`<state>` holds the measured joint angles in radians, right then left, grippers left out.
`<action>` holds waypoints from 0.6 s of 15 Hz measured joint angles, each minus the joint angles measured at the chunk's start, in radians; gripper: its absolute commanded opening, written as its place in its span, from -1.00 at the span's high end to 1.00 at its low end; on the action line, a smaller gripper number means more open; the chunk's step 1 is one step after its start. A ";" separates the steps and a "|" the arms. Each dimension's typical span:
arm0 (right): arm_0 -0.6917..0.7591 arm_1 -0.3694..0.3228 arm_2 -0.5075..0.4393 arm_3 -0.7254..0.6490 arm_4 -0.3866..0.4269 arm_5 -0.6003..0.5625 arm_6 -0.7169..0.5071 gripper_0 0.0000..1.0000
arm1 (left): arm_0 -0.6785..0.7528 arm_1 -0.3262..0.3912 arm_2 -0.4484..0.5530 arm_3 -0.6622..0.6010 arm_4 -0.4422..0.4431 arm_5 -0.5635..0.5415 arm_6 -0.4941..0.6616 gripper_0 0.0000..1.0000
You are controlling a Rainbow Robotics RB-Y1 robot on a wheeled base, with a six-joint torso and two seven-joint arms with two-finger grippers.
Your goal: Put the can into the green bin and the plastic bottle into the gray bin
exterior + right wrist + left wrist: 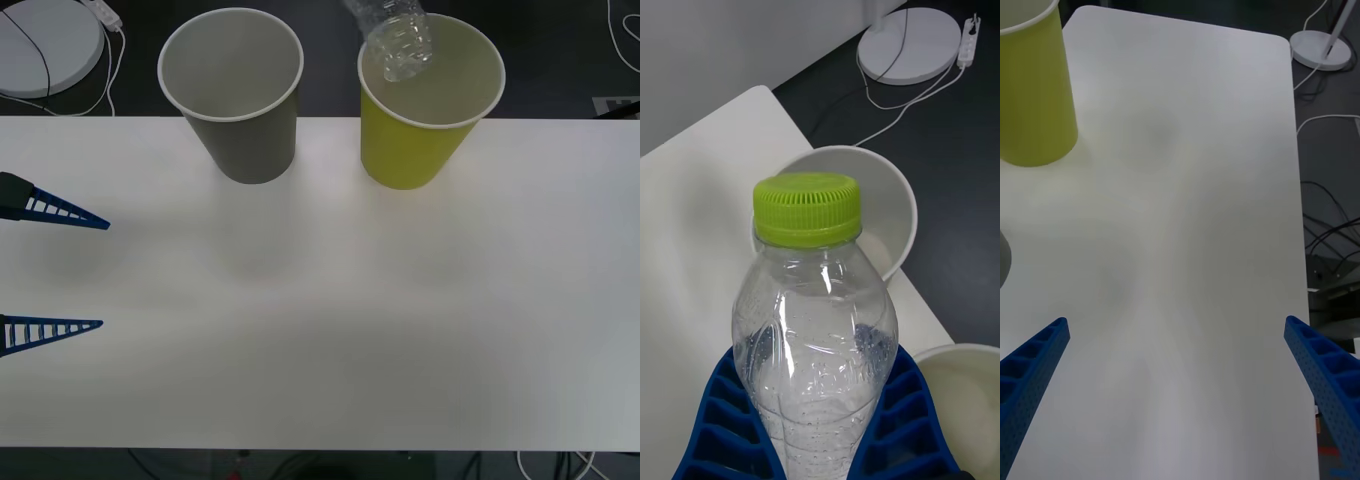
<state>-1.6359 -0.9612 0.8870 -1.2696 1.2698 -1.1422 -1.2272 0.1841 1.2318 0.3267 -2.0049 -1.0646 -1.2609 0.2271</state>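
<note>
Progress: neither bin is holding its item yet, judging by both white interiors; the bottle step is under way, and the can step is looking untouched.
Bottle: the plastic bottle is being held off the table, its body showing in the front view above the far rim of the green bin, with its lime-green cap pointing toward the gray bin in the right wrist view.
Right gripper: the right gripper is pinching the bottle's dimpled body between its blue ribbed fingers.
Remaining for bottle: it is hanging over the wrong bin for its purpose, so it is probably needing a carry across to the gray bin before release.
Left gripper: the left gripper is waiting well above the table's left side, fingers spread wide and holding nothing.
Bins: the two are standing upright near each other but apart at the far edge, gray on the robot's left, green on its right.
Surface: the white table is lying smooth and matte under both bins.
Room: dark flooring is running beyond the table, where a round white base is sitting with white cables trailing beside it.
</note>
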 measured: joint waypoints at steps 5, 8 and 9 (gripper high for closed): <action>-0.108 0.173 0.101 0.205 0.030 0.038 0.000 1.00 | 0.000 0.000 0.000 0.000 0.000 0.000 0.000 -1.00; -0.156 0.272 0.135 0.319 0.055 0.052 0.000 1.00 | 0.000 0.000 0.000 0.000 0.000 0.000 0.000 -1.00; -0.177 0.295 0.162 0.347 0.059 0.062 0.000 1.00 | 0.000 0.000 0.000 0.000 0.000 0.000 0.000 -1.00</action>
<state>-1.8131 -0.6662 1.0489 -0.9224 1.3292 -1.0799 -1.2272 0.1841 1.2318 0.3267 -2.0049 -1.0646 -1.2609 0.2271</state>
